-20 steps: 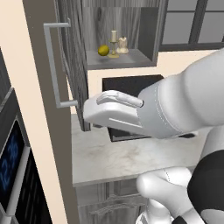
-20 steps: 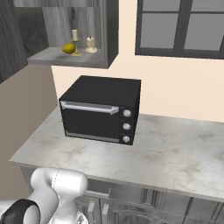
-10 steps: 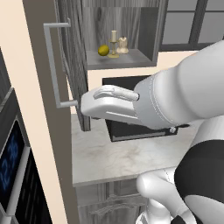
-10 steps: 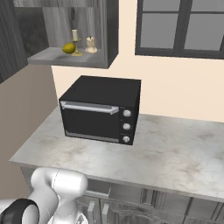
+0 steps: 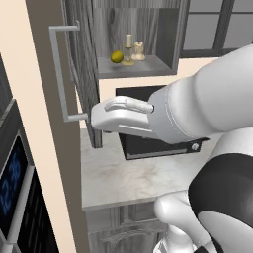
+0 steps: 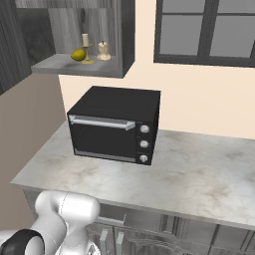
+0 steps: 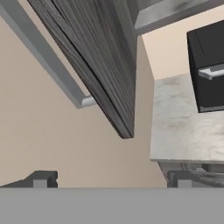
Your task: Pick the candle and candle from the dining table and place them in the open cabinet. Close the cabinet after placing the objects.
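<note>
The thin cream candle on a gold holder (image 5: 128, 47) and the squat cream candle (image 5: 139, 50) were seen on the shelf of the dark grey wood-grain cabinet (image 5: 163, 34), beside a yellow lemon (image 5: 116, 57). Its door (image 7: 94, 61) was swung open, and the gripper (image 7: 109, 178) was spread empty near its lower corner. A black oven (image 6: 115, 124) was set on the marble counter (image 6: 199, 172) below.

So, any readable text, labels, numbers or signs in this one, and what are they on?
Blue digits on the dark appliance panel at the lower left of the left base view: too skewed and blurred to read.
Black oven on the counter: three knobs, no legible markings.
Cabinet door, candles: no text.
</note>
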Controlling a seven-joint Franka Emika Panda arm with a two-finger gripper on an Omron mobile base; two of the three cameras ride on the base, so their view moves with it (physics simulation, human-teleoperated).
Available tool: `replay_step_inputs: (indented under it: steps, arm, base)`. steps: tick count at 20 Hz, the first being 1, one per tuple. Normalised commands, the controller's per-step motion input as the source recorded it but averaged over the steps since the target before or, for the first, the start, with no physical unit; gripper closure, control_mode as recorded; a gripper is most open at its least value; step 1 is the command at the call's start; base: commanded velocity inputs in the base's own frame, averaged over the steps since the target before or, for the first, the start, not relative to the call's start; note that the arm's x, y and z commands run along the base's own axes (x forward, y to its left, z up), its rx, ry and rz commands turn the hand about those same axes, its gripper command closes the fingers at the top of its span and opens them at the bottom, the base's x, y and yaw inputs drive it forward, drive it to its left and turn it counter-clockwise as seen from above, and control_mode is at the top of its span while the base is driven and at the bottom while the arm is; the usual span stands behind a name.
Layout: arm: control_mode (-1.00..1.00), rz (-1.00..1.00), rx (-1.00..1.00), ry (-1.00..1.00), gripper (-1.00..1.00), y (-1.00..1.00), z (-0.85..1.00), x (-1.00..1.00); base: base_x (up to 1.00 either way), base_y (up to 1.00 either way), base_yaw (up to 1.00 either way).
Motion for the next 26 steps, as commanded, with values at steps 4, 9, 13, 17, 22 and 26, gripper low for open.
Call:
replay_step_inputs:
  steps: [4, 9, 13, 17, 22, 26]
  arm:
    - [-1.00, -0.01, -0.07, 0.02, -1.00, 0.00, 0.14, 0.25]
    - [-1.00, -0.03, -0.09, 0.06, -1.00, 0.02, 0.10, 0.22]
    - [-1.00, -0.05, -0.10, 0.07, -1.00, 0.01, 0.05, 0.19]
    - [-1.00, -0.05, -0.07, 0.01, -1.00, 0.00, 0.00, 0.17]
    - [-1.00, -0.01, -0.04, -0.07, -1.00, 0.00, 0.00, 0.06]
    - [-1.00, 0.00, -0.01, -0.14, -1.00, 0.00, 0.00, 0.01]
  base:
    - [0.00, 0.00, 0.00]
    - [0.00, 0.00, 0.00]
    - [0.00, 0.00, 0.00]
    - [0.00, 0.00, 0.00]
    - [0.00, 0.00, 0.00]
    - [0.00, 0.00, 0.00]
